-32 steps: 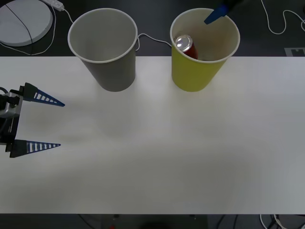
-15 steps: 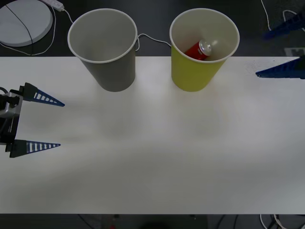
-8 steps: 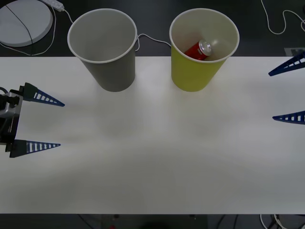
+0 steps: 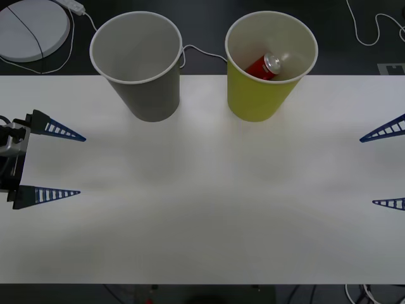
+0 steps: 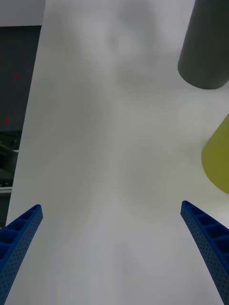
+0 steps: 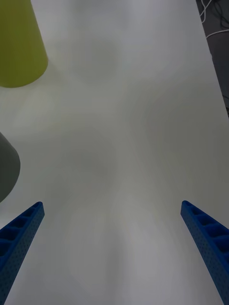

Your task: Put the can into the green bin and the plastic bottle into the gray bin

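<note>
I see the can (image 4: 264,65) lying inside the green bin (image 4: 262,101). My left gripper (image 4: 74,164) and right gripper (image 4: 380,170) hover at opposite worktop (image 4: 209,190) edges, jaws wide, holding nothing.

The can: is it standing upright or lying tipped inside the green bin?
Tipped. The can leans on its side in the green bin, silver end up.

White bench (image 4: 209,209), plain flat top. Two cup-shaped bins stand upright on it along the far edge, near each other but apart: gray bin (image 4: 142,63) toward the left, green bin (image 4: 266,69) toward the right.
</note>
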Tool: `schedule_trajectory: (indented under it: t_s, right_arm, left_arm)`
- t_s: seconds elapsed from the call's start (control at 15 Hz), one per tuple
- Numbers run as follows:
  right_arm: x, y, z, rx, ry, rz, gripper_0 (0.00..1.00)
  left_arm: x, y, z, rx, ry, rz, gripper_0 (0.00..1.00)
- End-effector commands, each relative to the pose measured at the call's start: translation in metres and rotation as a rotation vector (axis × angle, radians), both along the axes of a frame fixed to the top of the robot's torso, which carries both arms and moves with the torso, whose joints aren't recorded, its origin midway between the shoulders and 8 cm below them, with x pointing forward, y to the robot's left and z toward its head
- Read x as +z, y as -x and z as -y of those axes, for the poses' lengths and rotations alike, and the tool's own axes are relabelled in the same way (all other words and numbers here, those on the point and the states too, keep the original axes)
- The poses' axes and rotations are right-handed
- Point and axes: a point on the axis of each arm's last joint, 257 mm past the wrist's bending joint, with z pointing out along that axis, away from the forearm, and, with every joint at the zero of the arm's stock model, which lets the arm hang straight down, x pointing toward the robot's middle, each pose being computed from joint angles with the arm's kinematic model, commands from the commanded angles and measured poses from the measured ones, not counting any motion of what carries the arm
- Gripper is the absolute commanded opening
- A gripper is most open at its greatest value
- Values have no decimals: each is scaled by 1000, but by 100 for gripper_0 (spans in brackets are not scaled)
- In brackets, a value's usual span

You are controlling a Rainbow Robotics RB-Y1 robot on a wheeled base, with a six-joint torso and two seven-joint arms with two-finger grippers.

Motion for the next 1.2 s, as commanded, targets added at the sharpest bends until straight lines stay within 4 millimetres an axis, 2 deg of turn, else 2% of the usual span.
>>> schedule_trajectory:
  t_s: [0.07, 0.4, 0.67, 1.2]
  right_arm:
    - [-18, 4, 9, 14, -14, 10, 100]
    - [-44, 8, 20, 0, -15, 7, 100]
    - [-59, 6, 12, -19, -45, 13, 100]
    - [-64, 4, 4, -15, -77, 36, 100]
  left_arm:
    - [0, 0, 0, 0, 0, 0, 100]
    - [0, 0, 0, 0, 0, 0, 100]
    - [0, 0, 0, 0, 0, 0, 100]
    - [0, 0, 0, 0, 0, 0, 100]
